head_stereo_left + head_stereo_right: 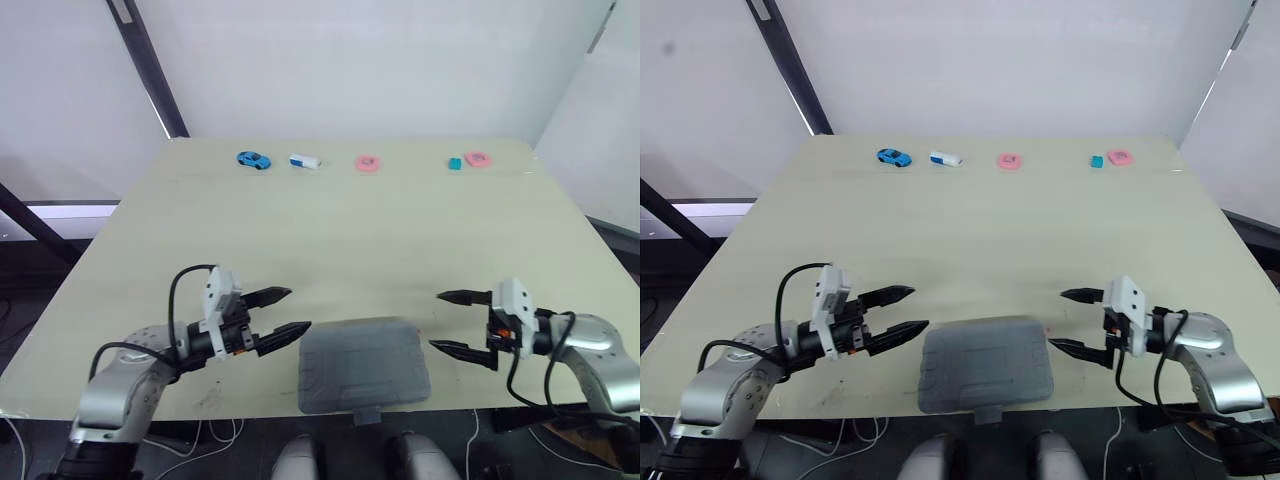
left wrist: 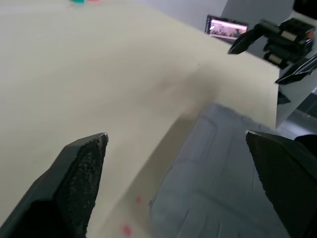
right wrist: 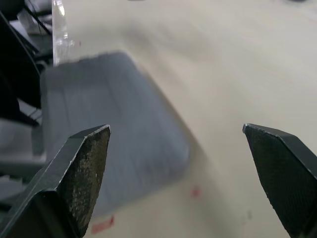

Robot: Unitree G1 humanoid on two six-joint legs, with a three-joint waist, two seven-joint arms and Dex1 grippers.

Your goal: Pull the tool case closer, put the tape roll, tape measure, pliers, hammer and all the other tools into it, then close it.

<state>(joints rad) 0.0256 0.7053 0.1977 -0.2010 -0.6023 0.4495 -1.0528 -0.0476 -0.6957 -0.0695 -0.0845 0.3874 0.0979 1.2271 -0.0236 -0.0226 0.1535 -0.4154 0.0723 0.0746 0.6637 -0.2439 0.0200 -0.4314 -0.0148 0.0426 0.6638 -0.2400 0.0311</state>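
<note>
A grey tool case [image 1: 365,365] lies closed at the table's near edge, with its latch tab hanging over the edge. My left gripper [image 1: 300,309] is open just to the left of the case, with its fingertips pointing at the case's left side and nothing between them. On the case's right side my right gripper [image 1: 434,320] is open and empty, with its tips close to the case's right corner. The left wrist view shows the case lid [image 2: 233,178] and the right gripper [image 2: 253,66] beyond it. The right wrist view shows the case [image 3: 109,134] lying flat.
Small items line the table's far edge: a blue toy car [image 1: 254,159], a white and blue piece [image 1: 305,160], a pink ring [image 1: 369,163], a teal block [image 1: 455,162] and another pink piece [image 1: 477,158]. Bare tabletop [image 1: 340,240] lies between them and the case.
</note>
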